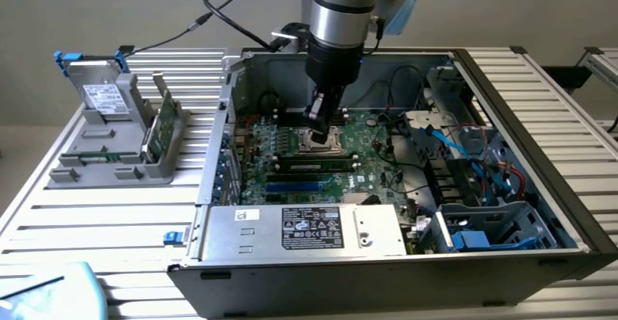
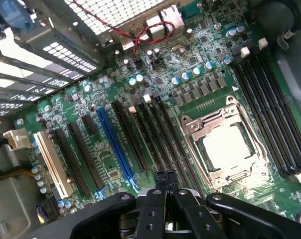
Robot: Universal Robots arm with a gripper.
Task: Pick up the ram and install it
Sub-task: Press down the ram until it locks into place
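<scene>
My gripper (image 1: 322, 121) hangs inside the open computer case, just above the CPU socket (image 1: 322, 142) of the green motherboard (image 1: 263, 142). In the wrist view its two black fingertips (image 2: 165, 175) are pressed together with nothing between them, over the long black slots (image 2: 140, 137) beside the socket (image 2: 225, 147). A slim green stick with black chips, the ram (image 1: 314, 165), stands in a slot just in front of the socket. Another thin green board (image 1: 165, 117) stands upright in the grey holder (image 1: 106, 142) on the exterior view's left.
A silver power supply box (image 1: 304, 229) fills the case's front. Blue and red cables (image 1: 464, 146) and a drive cage (image 1: 488, 229) crowd the exterior view's right. The case walls (image 1: 231, 81) close in around the arm. A blue slot (image 2: 113, 144) lies among the black ones.
</scene>
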